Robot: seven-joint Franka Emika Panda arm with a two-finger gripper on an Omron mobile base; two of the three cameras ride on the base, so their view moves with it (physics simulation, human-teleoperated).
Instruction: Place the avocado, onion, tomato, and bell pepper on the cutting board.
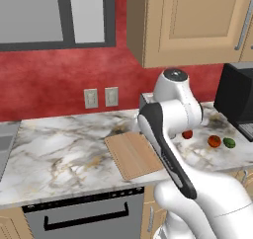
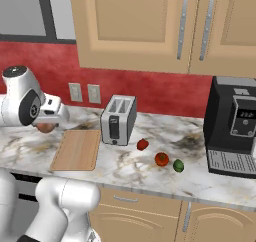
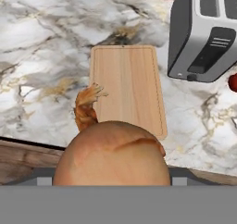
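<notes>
The onion, a tan-brown ball with a dry tuft, looms large at the bottom of the hand view, held in my gripper above the counter just left of the cutting board. The onion peeks out beneath the hand. The wooden cutting board lies bare below and ahead. To the right of the toaster sit the bell pepper, the tomato and the avocado on the marble. My fingertips show on either side of the onion.
A silver toaster stands just right of the board's far end. A black coffee machine occupies the counter's right. Upper cabinets hang overhead. The counter's front edge runs close under the onion.
</notes>
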